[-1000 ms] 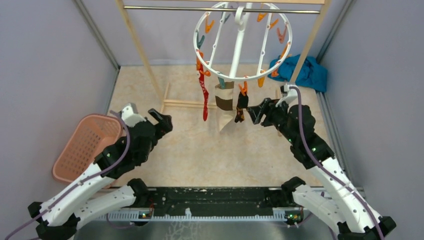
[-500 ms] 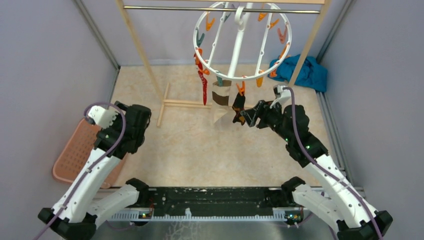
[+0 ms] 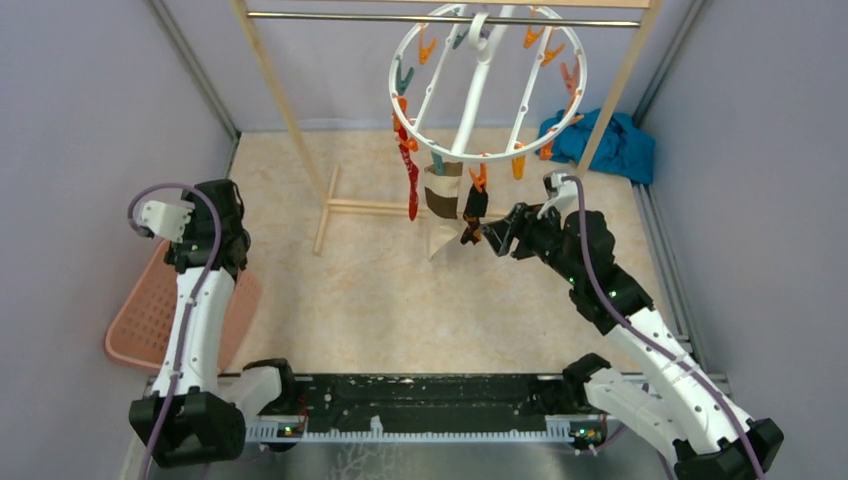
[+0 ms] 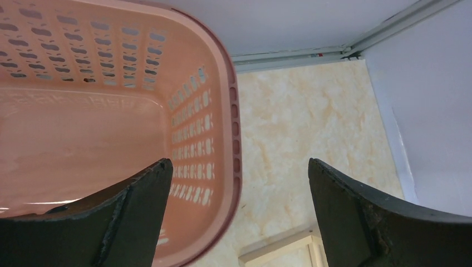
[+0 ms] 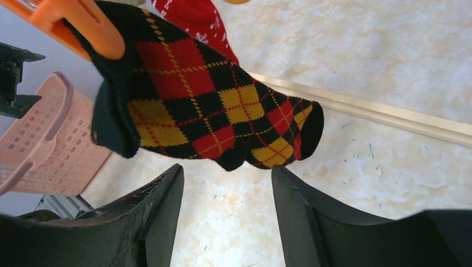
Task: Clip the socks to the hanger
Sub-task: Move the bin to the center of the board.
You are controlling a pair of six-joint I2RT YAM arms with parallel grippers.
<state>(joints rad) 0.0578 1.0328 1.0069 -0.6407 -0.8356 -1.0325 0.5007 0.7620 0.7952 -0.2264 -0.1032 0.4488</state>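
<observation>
Two arms work from the near edge of the table [image 3: 400,290]: the left gripper [image 4: 238,166], jaws spread wide and holding nothing, hangs over the pink basket [image 4: 234,111], where no sock shows in the part on view. Further in, the right gripper [image 5: 227,169] sits with jaws apart just under the toe of the argyle sock [image 5: 206,105], gripping nothing; an orange clip [image 5: 83,22] bites the sock's cuff. Beside it on the hanger [image 3: 475,95] dangle a beige sock [image 3: 443,200] and a red sock [image 3: 411,185]. With the argyle sock apparently pinned, the sound move looks to be drawing the right arm straight back and down, clear of the toe, so nothing tugs the fabric from the clip or sets the ring swinging. Open tabletop lies between the arms; the tight spots are the wooden rack [image 3: 282,100] posts either side of the ring, the teal cloth [image 3: 620,145] behind the right post, and the grey walls [image 3: 90,120] closing in on both flanks
</observation>
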